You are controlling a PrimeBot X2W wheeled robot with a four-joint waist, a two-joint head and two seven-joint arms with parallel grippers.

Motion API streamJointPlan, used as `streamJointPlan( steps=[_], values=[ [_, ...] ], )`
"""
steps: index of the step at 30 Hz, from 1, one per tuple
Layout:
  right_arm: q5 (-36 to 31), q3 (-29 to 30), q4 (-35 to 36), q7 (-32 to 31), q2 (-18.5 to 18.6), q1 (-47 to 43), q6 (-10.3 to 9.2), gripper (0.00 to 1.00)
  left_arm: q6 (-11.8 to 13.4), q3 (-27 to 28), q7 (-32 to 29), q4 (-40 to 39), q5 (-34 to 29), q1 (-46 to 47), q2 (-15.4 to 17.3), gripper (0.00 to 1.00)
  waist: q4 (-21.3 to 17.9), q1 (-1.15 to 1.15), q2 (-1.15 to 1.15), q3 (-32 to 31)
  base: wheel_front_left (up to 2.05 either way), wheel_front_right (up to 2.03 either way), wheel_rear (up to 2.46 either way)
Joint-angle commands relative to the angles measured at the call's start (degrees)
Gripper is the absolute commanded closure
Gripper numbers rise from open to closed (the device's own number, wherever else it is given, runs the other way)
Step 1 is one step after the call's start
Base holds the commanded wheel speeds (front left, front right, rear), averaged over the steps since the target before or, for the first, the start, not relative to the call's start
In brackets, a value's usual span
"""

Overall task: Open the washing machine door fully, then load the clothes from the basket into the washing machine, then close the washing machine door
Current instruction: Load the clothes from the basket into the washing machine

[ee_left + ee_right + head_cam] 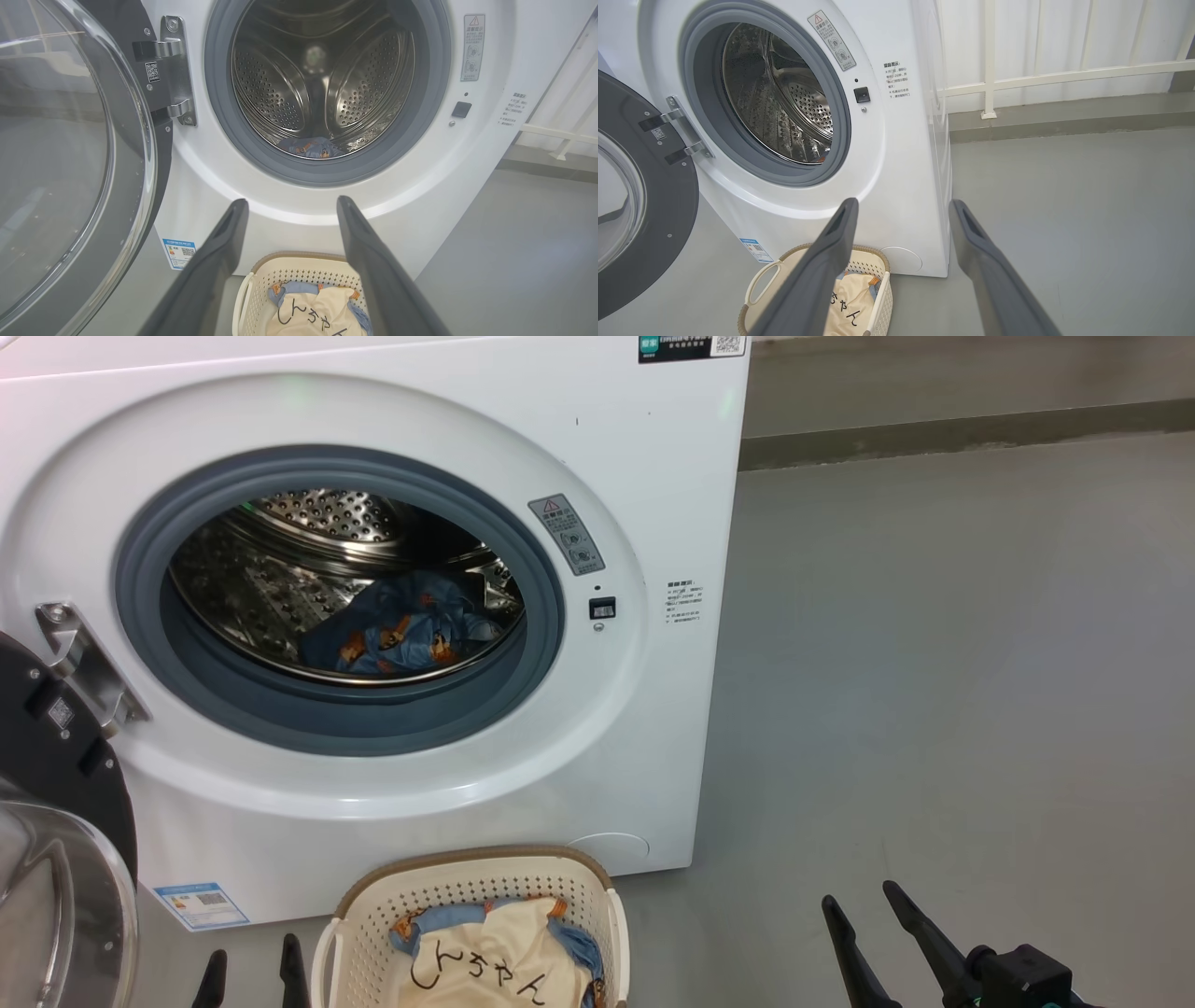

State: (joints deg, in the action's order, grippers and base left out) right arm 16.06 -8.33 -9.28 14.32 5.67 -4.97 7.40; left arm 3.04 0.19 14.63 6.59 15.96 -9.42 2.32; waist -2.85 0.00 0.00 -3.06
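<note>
Nearest your lenses: the left gripper (pixel 292 201) hangs with its two dark fingers (pixel 219 252) spread wide and nothing between them. In the left wrist view they frame the basket (pixel 299 273) below. Your right gripper (pixel 904 202) reads the same, fingers parted and empty. In the head view it sits low at the right, over grey floor (pixel 934 663) to the right of the machine.

Basket: it stands on the floor just in front of the washing machine (pixel 635 476), close to the lower front panel. You cannot tell from these views whether it touches the panel. It holds a cream garment (pixel 485 952) with black lettering uppermost. Light blue bear-print fabric (pixel 415 929) shows at the garment's edges.

Washing machine door (pixel 65 756): it is swung open to the left on its metal hinge (pixel 79 658), with the clear glass bowl bulging toward you.

Drum (pixel 308 523): a second bundle of blue bear-print cloth (pixel 401 625) lies at the bottom, behind the grey gasket (pixel 546 616).

Front panel: a small blue label (pixel 201 903) sits low at the left, just beside the open door's edge.
</note>
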Motion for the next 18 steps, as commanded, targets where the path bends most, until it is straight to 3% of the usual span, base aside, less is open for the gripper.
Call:
streamJointPlan(
  steps=[1, 18],
  values=[
    [-0.3, -1.2, 1.2, 0.7, 0.4, 0.6, 0.09, 0.0, 0.4, 1.8, 0.4, -1.4, 0.1, 1.0, 0.6, 0.0, 0.0, 0.0, 0.0, 0.0, 0.0, 0.0, 0.0],
    [-0.3, -1.2, 1.2, 0.7, 0.4, 0.9, 0.09, 0.0, 0.4, 1.9, 0.4, -1.6, -0.2, 1.0, 0.6, 0.0, -0.1, 0.0, 0.0, 0.1, 0.0, 0.0, 0.0]
  ],
)
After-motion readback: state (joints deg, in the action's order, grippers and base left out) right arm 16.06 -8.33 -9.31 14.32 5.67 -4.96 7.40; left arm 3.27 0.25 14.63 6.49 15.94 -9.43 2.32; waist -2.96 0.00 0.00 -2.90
